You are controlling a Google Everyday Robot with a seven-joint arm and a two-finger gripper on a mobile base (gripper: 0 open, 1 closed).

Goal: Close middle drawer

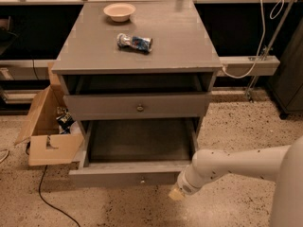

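The middle drawer (113, 176) is pulled far out of the grey cabinet (94, 56). It has a low wide front with a small brass knob (142, 179), and its inside is bare. The taller-fronted drawer (94, 107) above it stands slightly out. The lowest drawer is hidden beneath. My gripper (176, 193) shows as a yellowish tip on the white arm (236, 164), which comes in from the right. It is just below and in front of the middle drawer's right front corner, close to the front panel.
A white bowl (119, 11) and a crushed blue-and-white can (135, 42) lie on the cabinet top. An open cardboard box (47, 141) stands on the floor at the left, with a black cable (49, 197) beside it. A white cable (239, 72) hangs over a rail at the right.
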